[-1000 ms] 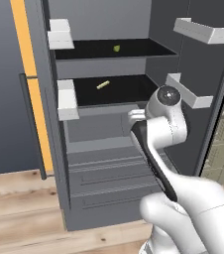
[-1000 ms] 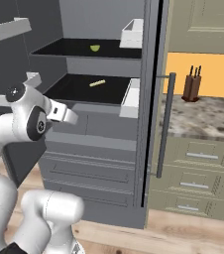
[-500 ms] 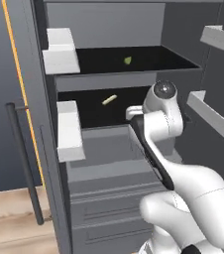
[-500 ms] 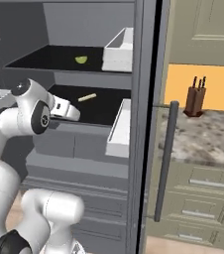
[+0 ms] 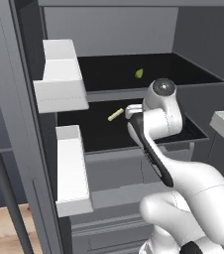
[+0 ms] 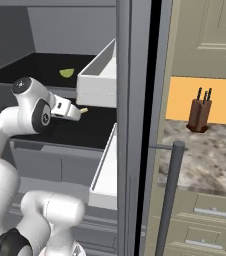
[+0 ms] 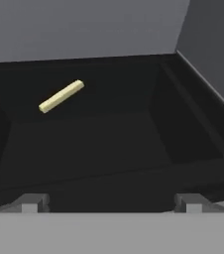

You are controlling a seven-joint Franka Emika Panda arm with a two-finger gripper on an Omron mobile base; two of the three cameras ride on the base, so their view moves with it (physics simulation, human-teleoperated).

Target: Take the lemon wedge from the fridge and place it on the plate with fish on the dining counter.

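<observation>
Inside fridge (image 5: pixel 109 30), jaws wide, empty

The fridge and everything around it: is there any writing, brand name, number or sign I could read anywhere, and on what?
None: no words, numbers or signs can be read in any view.
The fridge, its white door bins and its shelves are plain.
The lemon wedge and the pale yellow stick bear no label.
The knife block on the stone counter is unmarked.
</observation>
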